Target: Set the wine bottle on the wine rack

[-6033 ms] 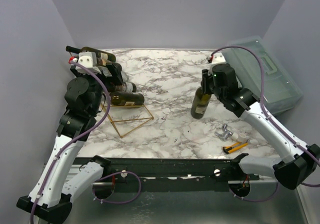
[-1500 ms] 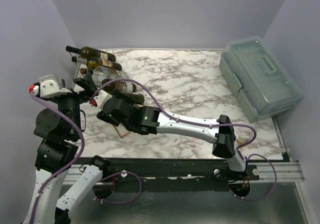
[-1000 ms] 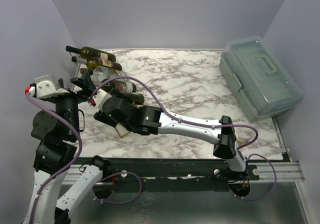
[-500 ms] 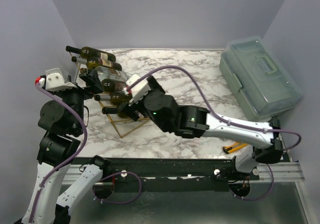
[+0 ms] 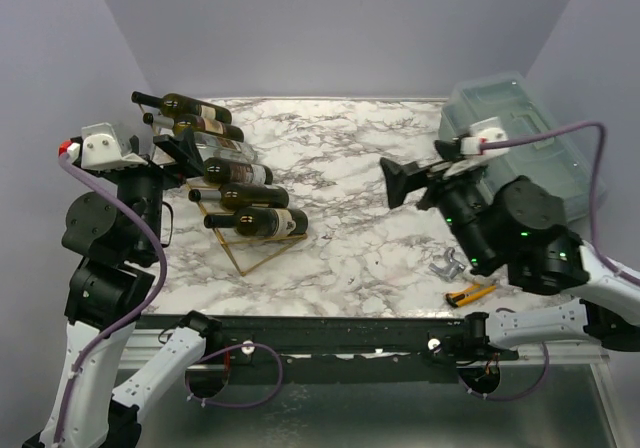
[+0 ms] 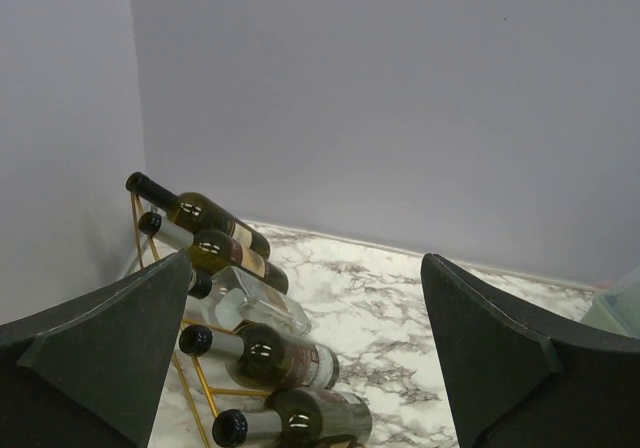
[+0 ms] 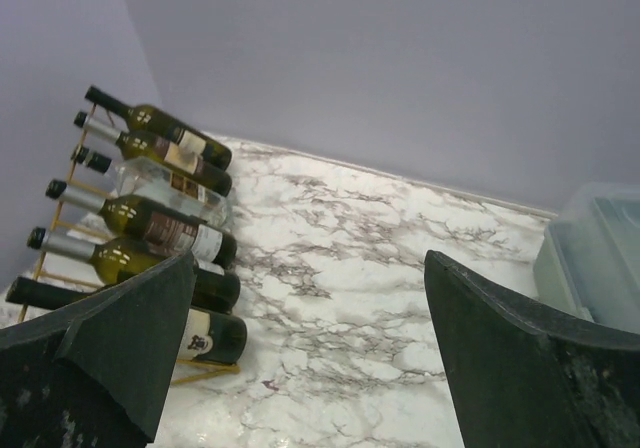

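Wine bottle [image 5: 258, 221] lies on the lowest row of the wine rack [image 5: 272, 256], neck pointing left. Your left gripper [image 6: 305, 268] and right gripper [image 7: 308, 268] both gape empty, apart from it.

Robot test cell in a lab. Plain lavender-grey walls [image 5: 330, 28] close in a marble-patterned desk [image 5: 350, 228] on three sides. A left arm [image 5: 105, 258] and a right arm [image 5: 520, 233], white and black, trail purple cables [image 5: 597, 158] and are bolted to a black metal rail [image 5: 330, 336] at the near edge. Staged props: a gold wire wine rack [image 5: 265, 253] of bottles [image 5: 255, 221] ahead of the left claw [image 6: 305, 258], and a translucent plastic box [image 7: 600, 258] to the right of the right claw [image 7: 309, 258].
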Controlling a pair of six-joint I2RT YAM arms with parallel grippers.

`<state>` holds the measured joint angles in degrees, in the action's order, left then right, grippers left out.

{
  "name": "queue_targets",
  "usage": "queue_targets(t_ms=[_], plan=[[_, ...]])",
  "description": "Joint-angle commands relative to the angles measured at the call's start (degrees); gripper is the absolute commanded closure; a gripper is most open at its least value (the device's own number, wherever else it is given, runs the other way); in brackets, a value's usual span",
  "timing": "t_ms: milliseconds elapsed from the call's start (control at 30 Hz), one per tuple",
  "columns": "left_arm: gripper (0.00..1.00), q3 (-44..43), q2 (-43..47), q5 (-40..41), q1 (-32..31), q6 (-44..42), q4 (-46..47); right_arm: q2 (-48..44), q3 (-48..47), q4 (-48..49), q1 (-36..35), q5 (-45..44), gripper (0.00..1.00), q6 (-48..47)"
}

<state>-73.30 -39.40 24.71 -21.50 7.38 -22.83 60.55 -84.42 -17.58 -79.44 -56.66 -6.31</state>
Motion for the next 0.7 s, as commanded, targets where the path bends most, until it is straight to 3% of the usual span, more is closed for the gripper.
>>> queue_targets(t_ms=[0,167,667], plan=[[0.01,-3.15,-0.85,-0.85,-0.06,-2.40,1.43,-5.77,-0.61,-4.77,-0.32,-6.26,0.00,3.47],[0.01,-5.04,-1.67,-0.19,-0.12,-4.33,3.00,-8.52,-1.67,-5.99,-0.28,-9.12,0.00,4.24],[0.01,-6.07,-1.87,0.58,-0.12,-6.23,4.88,-12.27,6.18,7.25,-0.29,-8.60,0.00,-3.99]])
